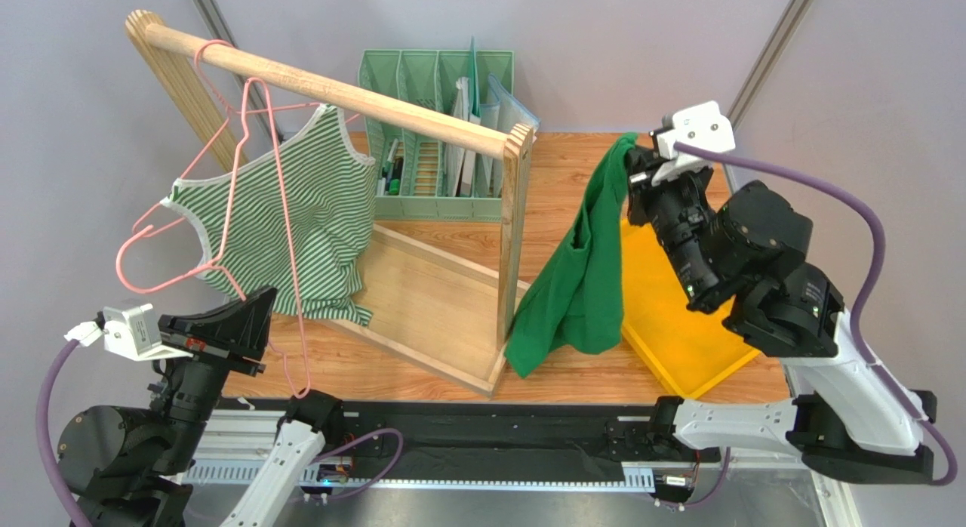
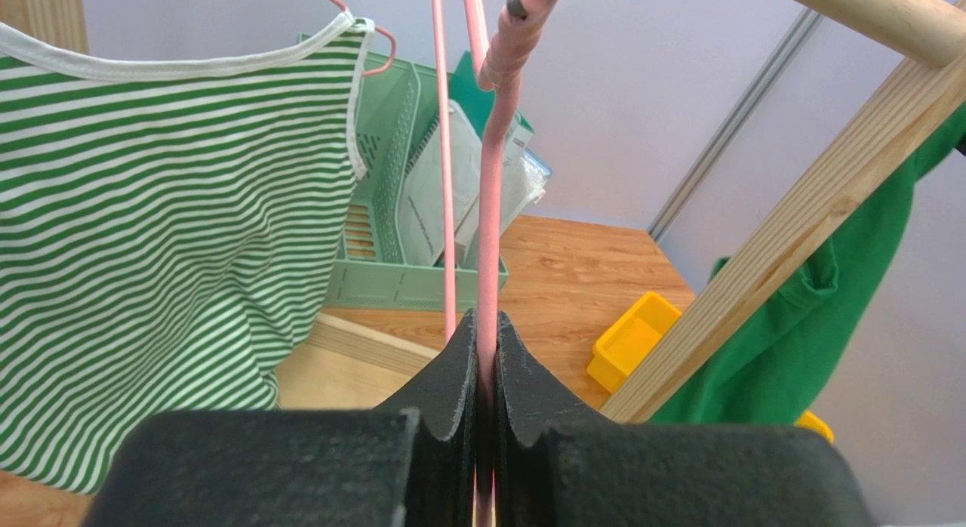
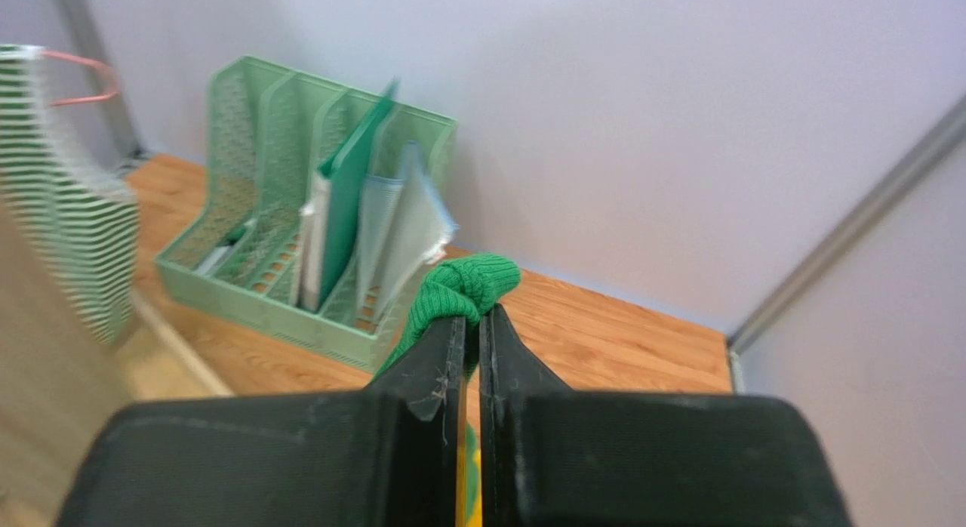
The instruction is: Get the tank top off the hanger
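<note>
A solid green tank top (image 1: 578, 278) hangs from my right gripper (image 1: 637, 167), which is shut on a bunched edge of it (image 3: 465, 284) above the table. It is off any hanger and also shows in the left wrist view (image 2: 794, 335). My left gripper (image 1: 263, 304) is shut on the wire of a pink hanger (image 2: 490, 210), pinched between the fingertips (image 2: 459, 352). The hanger's hook (image 1: 206, 51) is off the wooden rod (image 1: 340, 91). A green-and-white striped tank top (image 1: 289, 221) hangs at the rod's left on pink wire, behind the held wire (image 2: 147, 233).
The rod belongs to a wooden rack with a tray base (image 1: 431, 301) and an upright post (image 1: 513, 233). A mint file organiser (image 1: 437, 131) with folders stands behind it. A yellow tray (image 1: 669, 312) lies under the green top at the right.
</note>
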Motion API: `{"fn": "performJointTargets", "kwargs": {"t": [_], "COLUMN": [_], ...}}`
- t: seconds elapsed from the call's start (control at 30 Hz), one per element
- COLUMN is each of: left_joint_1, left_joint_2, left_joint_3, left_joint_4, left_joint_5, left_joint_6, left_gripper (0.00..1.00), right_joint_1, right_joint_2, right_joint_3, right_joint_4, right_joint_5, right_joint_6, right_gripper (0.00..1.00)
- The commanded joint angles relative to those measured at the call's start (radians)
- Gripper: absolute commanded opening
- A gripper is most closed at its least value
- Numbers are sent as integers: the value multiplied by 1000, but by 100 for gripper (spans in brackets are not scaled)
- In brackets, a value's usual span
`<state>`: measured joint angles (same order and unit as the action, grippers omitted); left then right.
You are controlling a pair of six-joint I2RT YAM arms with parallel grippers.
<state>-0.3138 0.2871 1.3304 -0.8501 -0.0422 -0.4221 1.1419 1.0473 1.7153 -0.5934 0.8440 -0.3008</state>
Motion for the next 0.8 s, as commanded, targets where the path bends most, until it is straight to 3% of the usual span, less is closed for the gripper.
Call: {"fn": "performJointTargets", "kwargs": {"t": [0.0, 0.17, 0.23, 0.53, 0.63, 0.77], "left_joint_1": [-2, -2, -4, -2, -2, -4], "left_joint_2": [26, 24, 26, 29, 29, 24], "left_joint_3": [9, 9, 9, 7, 4, 4], "left_joint_4": [-1, -15, -14, -30, -38, -58], "left_joint_5": [19, 13, 19, 19, 27, 25], "left_joint_6": [-12, -14, -14, -4, -6, -7], "left_gripper": [0, 0, 0, 0, 0, 0], "right_joint_1": [-187, -521, -565, -617, -617, -620], "right_joint_2": [29, 85, 124, 264, 312, 319], "right_joint_3": [4, 119, 179, 631, 719, 704], "right_joint_4": [1, -104, -124, -197, -191, -146], "right_joint_5": [-78, -372, -405, -355, -266, -172], "right_joint_6": [119, 290, 330, 278, 206, 129], "right_gripper": [0, 0, 0, 0, 0, 0]}}
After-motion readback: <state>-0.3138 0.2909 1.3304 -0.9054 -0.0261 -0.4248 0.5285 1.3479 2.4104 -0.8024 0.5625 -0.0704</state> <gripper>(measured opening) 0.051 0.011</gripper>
